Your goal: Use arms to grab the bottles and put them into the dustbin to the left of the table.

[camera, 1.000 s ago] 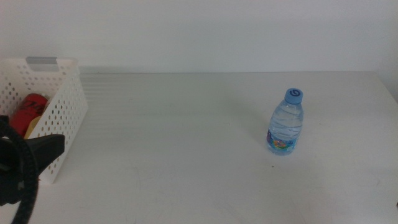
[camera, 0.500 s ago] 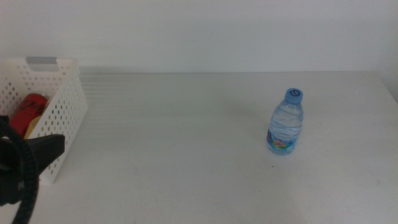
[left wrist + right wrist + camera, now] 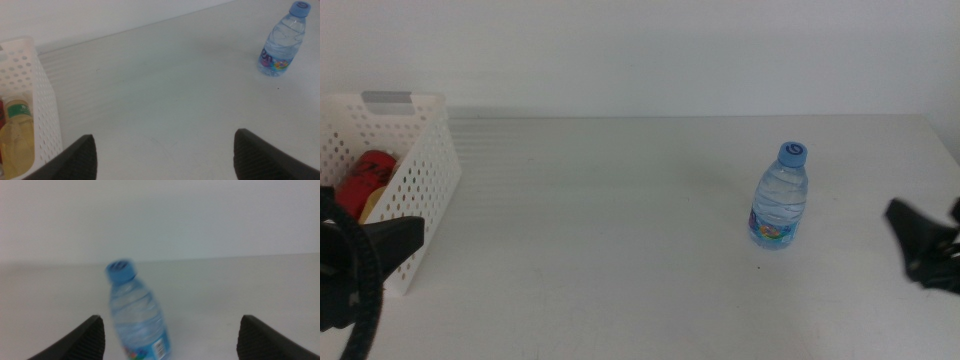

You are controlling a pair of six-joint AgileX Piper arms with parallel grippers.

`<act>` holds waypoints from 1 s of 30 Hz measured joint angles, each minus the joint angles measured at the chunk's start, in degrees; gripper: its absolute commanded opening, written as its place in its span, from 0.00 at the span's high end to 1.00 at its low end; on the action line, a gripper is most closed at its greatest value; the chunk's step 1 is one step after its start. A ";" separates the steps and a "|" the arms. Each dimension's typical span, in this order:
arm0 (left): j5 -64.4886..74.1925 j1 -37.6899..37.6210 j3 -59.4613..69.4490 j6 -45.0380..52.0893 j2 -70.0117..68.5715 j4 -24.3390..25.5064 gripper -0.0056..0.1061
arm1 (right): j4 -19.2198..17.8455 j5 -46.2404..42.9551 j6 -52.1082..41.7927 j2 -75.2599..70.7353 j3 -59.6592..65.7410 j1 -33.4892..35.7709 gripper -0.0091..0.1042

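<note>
- The white table [image 3: 620, 230] lies mostly bare, with the dustbin [image 3: 415, 160] standing at its left end.
- That perforated dustbin already holds the red can [image 3: 368, 178] and the yellow tea bottle [image 3: 15, 140]; both lie inside it.
- The left gripper [image 3: 165, 155] waits beside the dustbin, jaws spread wide with nothing between them.
- The right gripper [image 3: 170, 337] enters at the table's right edge, jaws also wide apart and empty, pointed at its target.
- The water bottle [image 3: 780, 197], the only container left on the tabletop, stands upright right of centre, well apart from the dustbin and near the right gripper.
- Judgement: the step in hand is the approach; the jaws should stay level and straddle the clear body below the blue cap [image 3: 792, 153], closing only once the bottle sits centred.
- Risk, as judged: a light, tall bottle may topple if one jaw nudges it first.
</note>
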 measured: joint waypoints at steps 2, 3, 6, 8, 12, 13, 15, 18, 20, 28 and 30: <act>0.00 0.00 0.00 0.00 0.00 0.00 0.14 | -3.75 -4.53 0.78 4.61 0.73 0.00 0.28; 0.00 0.00 0.00 0.00 0.00 0.00 0.14 | -5.81 -7.03 0.91 7.03 0.76 0.00 0.28; 0.00 0.00 0.00 0.00 0.00 0.00 0.14 | -10.67 -14.87 0.57 14.13 0.76 0.00 0.28; 0.00 0.00 0.00 0.00 0.00 0.00 0.14 | -11.81 -19.82 -0.53 19.01 0.76 0.00 0.28; 0.00 0.00 0.00 0.00 0.00 0.00 0.14 | -11.78 -32.22 -6.49 29.62 0.76 0.00 0.23; 0.00 0.00 0.00 0.00 0.00 0.00 0.14 | -11.58 -34.64 -8.14 32.32 0.76 0.00 0.22; 0.00 0.00 0.00 0.00 0.00 0.00 0.14 | -11.23 -36.53 -12.36 37.40 0.39 0.00 0.18; 0.00 0.00 0.00 0.00 -0.01 0.00 0.14 | -11.23 -36.89 -16.00 42.98 -0.67 0.00 0.15; 0.00 0.00 0.00 0.00 -0.01 0.00 0.14 | -11.36 -36.95 -17.10 45.46 -1.65 0.00 0.14; 0.00 0.00 0.00 0.00 -0.01 0.00 0.14 | -12.17 -37.41 -17.92 48.07 -6.76 0.00 0.14; 0.00 0.00 0.00 0.00 -0.01 0.00 0.14 | -12.32 -37.48 -17.92 48.64 -8.54 0.00 0.14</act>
